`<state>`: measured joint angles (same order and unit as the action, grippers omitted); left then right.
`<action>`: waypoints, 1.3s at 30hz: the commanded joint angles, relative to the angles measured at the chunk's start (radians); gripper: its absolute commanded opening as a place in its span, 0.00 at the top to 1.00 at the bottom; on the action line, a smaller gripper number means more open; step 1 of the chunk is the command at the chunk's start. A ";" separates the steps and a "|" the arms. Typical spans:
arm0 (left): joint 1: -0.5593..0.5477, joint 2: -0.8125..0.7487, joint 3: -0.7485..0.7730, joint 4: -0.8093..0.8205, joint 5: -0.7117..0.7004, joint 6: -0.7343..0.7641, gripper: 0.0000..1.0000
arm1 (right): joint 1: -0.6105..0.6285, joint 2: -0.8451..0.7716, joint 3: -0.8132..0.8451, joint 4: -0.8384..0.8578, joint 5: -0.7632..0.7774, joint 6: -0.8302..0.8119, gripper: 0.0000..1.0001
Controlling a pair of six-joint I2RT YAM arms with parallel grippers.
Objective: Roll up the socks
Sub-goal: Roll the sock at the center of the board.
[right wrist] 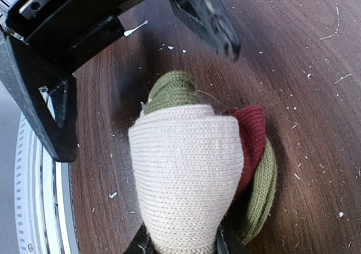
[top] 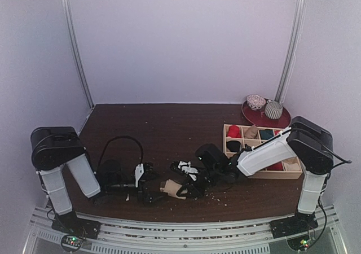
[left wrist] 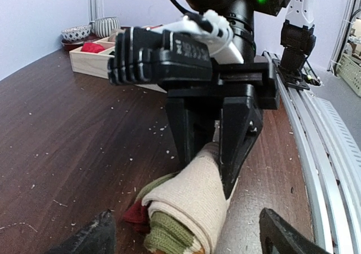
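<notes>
A rolled cream sock (right wrist: 183, 175) with green and dark red parts lies on the brown table (top: 163, 130), near its front edge. My right gripper (right wrist: 186, 245) is shut on one end of the roll (left wrist: 194, 195); in the left wrist view its black fingers (left wrist: 240, 135) pinch that end from above. My left gripper (left wrist: 186, 242) is open at the roll's other end, one finger (left wrist: 90, 237) on each side and neither touching it. From above, the roll (top: 171, 187) sits between the left gripper (top: 149, 183) and the right gripper (top: 190, 187).
A wooden compartment box (top: 276, 175) with red (top: 233, 131) and teal (top: 266, 134) rolled bundles stands at the right, partly under my right arm. Behind it a red plate (top: 285, 120) carries a patterned bowl and a striped cup. White crumbs dot the table. A metal rail (left wrist: 316, 130) runs along the near edge.
</notes>
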<state>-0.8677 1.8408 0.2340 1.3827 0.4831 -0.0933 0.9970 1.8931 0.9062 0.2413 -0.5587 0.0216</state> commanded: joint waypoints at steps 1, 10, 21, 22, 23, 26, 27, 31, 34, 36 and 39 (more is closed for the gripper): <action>0.023 0.086 0.036 0.117 0.145 -0.034 0.14 | 0.011 0.106 -0.068 -0.317 -0.003 -0.013 0.80; 0.036 0.185 0.136 0.037 0.258 -0.062 0.23 | 0.011 0.114 -0.060 -0.323 -0.013 -0.020 0.80; 0.038 0.219 0.187 -0.147 0.255 -0.083 0.88 | 0.011 0.131 -0.045 -0.341 -0.013 -0.021 0.80; 0.037 0.223 0.188 -0.160 0.255 -0.092 0.95 | 0.012 0.135 -0.038 -0.348 -0.015 -0.022 0.80; 0.037 0.226 0.188 -0.178 0.248 -0.103 1.00 | 0.012 0.139 -0.033 -0.356 -0.014 -0.021 0.80; 0.038 0.219 0.182 -0.251 0.201 -0.155 1.00 | 0.011 0.132 -0.020 -0.378 0.019 -0.014 0.79; 0.036 0.214 0.181 -0.286 0.187 -0.171 1.00 | 0.012 0.121 -0.020 -0.380 0.040 -0.009 0.75; 0.036 0.208 0.200 -0.499 0.098 -0.241 1.00 | 0.007 0.054 -0.018 -0.359 0.119 0.012 0.58; 0.036 0.215 0.187 -0.596 0.039 -0.281 1.00 | 0.001 -0.007 -0.003 -0.342 0.145 0.021 0.54; 0.036 0.225 0.175 -0.633 0.010 -0.294 1.00 | 0.001 -0.052 0.024 -0.360 0.156 0.005 0.52; 0.036 0.246 0.161 -0.631 0.000 -0.308 1.00 | -0.001 -0.122 0.054 -0.369 0.165 -0.021 0.41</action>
<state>-0.8333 1.9915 0.4526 1.1378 0.6456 -0.3534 0.9939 1.8359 0.9531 0.0528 -0.4713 0.0235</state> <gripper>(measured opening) 0.092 0.535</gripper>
